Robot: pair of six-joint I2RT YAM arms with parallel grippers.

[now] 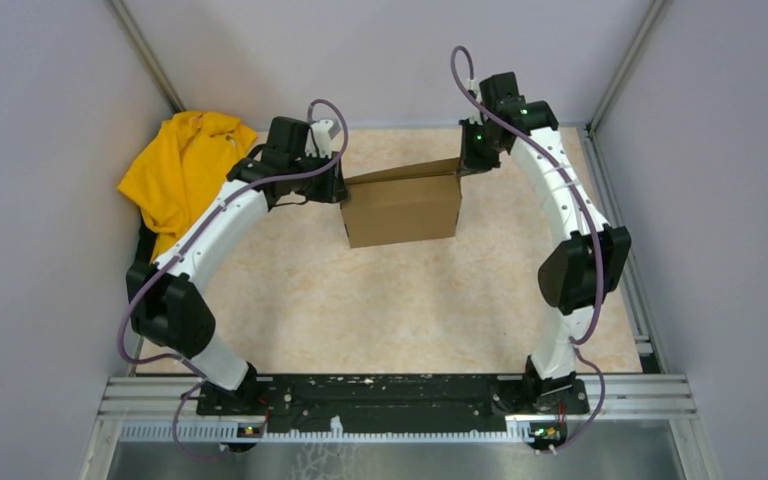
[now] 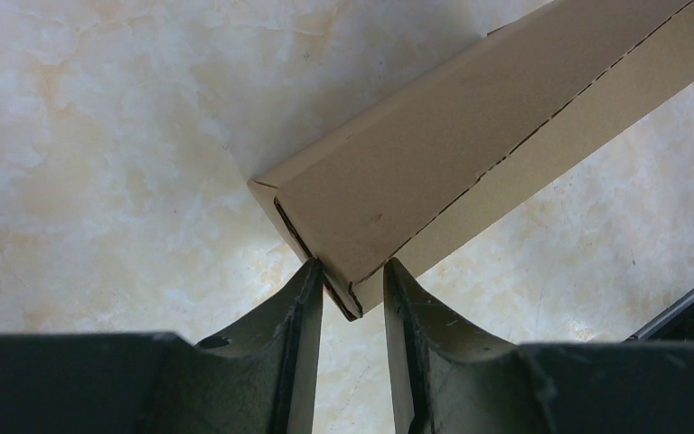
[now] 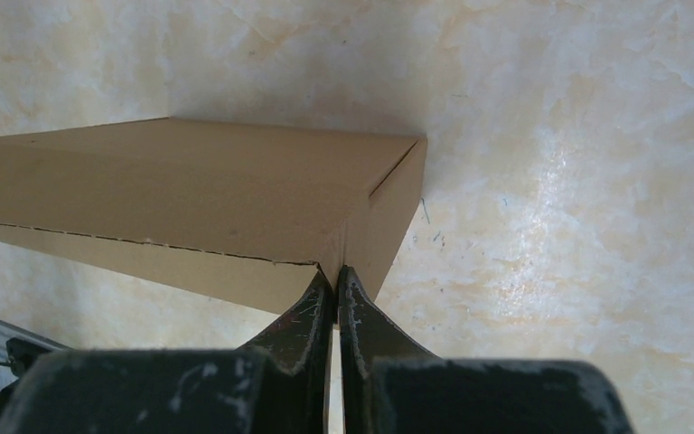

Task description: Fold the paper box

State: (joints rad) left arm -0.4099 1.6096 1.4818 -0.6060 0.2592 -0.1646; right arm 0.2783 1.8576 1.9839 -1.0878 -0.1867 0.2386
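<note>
Here's the shallow brown corrugated cardboard paper box [image 1: 402, 208], sitting on the pale marbled table [image 1: 360, 310]. It's off to the right of the crumpled yellow cloth [image 1: 182, 165] and well apart from it. That cloth is bunched up in the far left corner, and we'll take our bearings from it.

The left gripper [image 1: 341, 189] is at the end of the box nearest the cloth, in the gap between cloth and cardboard. On the left wrist camera its dark fingers [image 2: 303, 303] stand partly apart with the box's corner wedged between them. Both tips look pressed against the cardboard, so that's a hold on the corner.

At the end of the box farthest from the cloth is the right gripper [image 1: 468, 165], up at the far corner. On the right wrist camera those fingers [image 3: 312, 312] are squeezed together with only a hairline slit between them. The tips butt against the folded corner edge of the box, but I can't tell whether any cardboard is nipped in there.

From above, the box's top panel slopes up away from the cloth, with its high corner at the right gripper. Both wrist views show a dashed, perforated line running along the cardboard's length.
</note>
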